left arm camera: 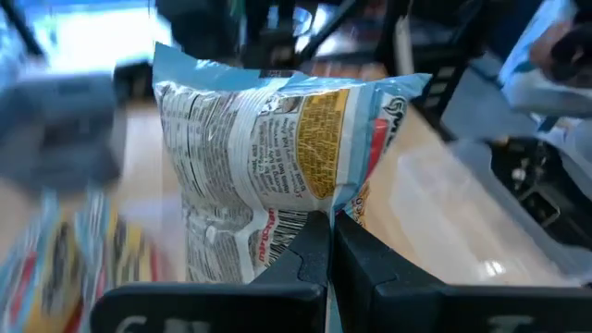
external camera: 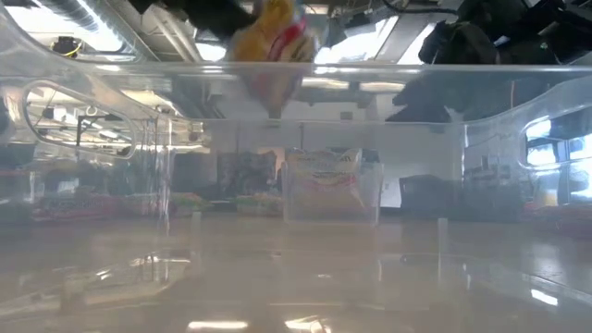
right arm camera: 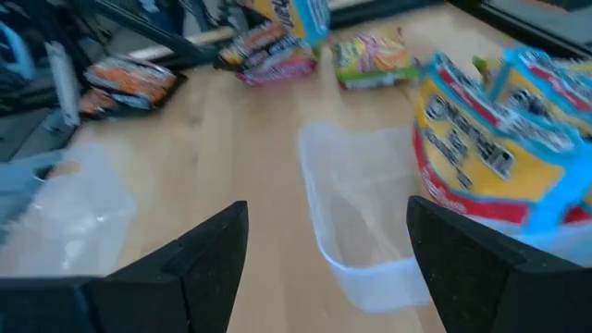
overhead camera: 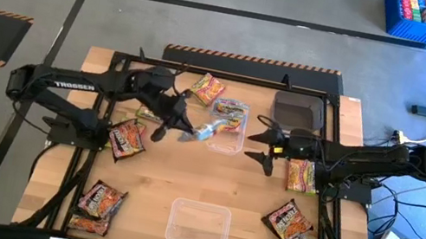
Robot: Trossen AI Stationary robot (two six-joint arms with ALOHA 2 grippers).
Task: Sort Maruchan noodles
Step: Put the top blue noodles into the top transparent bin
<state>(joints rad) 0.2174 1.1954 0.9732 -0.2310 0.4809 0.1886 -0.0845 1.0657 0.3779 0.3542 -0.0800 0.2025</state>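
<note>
My left gripper [overhead camera: 184, 132] fingers are clamped on a pale blue-orange Maruchan packet [overhead camera: 204, 130], hanging just left of the clear tub [overhead camera: 227, 126] that already holds at least two. Right gripper [overhead camera: 262, 147] waits beside the tub's other side, fingers wide and empty, so the left is the nearer for the drop.

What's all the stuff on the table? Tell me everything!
Maroon packets: four, dark maroon, three on the left side, one on the right.
Yellow packets: about four, yellow-green-red, scattered on both sides.
Blue packets outside the tub: two, pale blue-orange, one held over the table, one at the front right.
Packets in tub: at least two, blue-orange, inside the far tub.
Tubs: two, clear, table's middle.
Tray: one, dark grey, far right.
Crate: one, blue, on the floor.
Left gripper: one, dark, jaws shut on a blue packet.
Right gripper: one, dark, jaws open, beside the far tub.
</note>
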